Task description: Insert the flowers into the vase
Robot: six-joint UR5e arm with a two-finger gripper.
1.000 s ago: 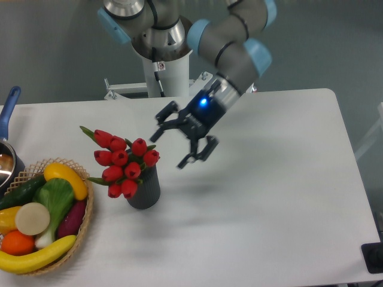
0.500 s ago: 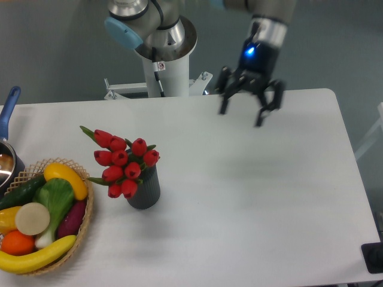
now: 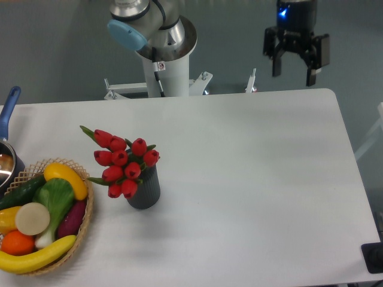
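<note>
Nearest you, at the front left corner of the white worktop (image 3: 251, 179), you have a round wicker basket (image 3: 84, 224) holding fruit and vegetables: a long yellow banana (image 3: 36, 256) along its front rim, an orange (image 3: 17, 242), a pale round slice (image 3: 32, 218), a green leafy vegetable (image 3: 55, 200), a dark green cucumber (image 3: 21, 191), a purple piece (image 3: 73, 218) and a second yellow fruit (image 3: 66, 178) at the back.

Just to the right of the basket, but apart from it, you see the small dark grey ribbed cylinder vase (image 3: 145, 191) standing upright on the left half of the worktop. The bunch of red closed tulip buds with green leaves (image 3: 122, 161) sits in its mouth, the stems hidden inside, and the heads lean out over the vase's left side, spreading wider than the vase itself. One bud with a leaf reaches up and to the left.

At the left edge, behind the basket, a metal pot with a blue handle (image 3: 8, 137) is partly cut off by the frame.

Past the far edge of the worktop stands the arm's white and grey base column (image 3: 164, 66). Farther right, high above the far right corner, your black two-finger gripper (image 3: 295, 63) hangs with its fingers pointing down, spread apart and holding nothing, well away from the vase and flowers. A blue light glows on its wrist.
</note>
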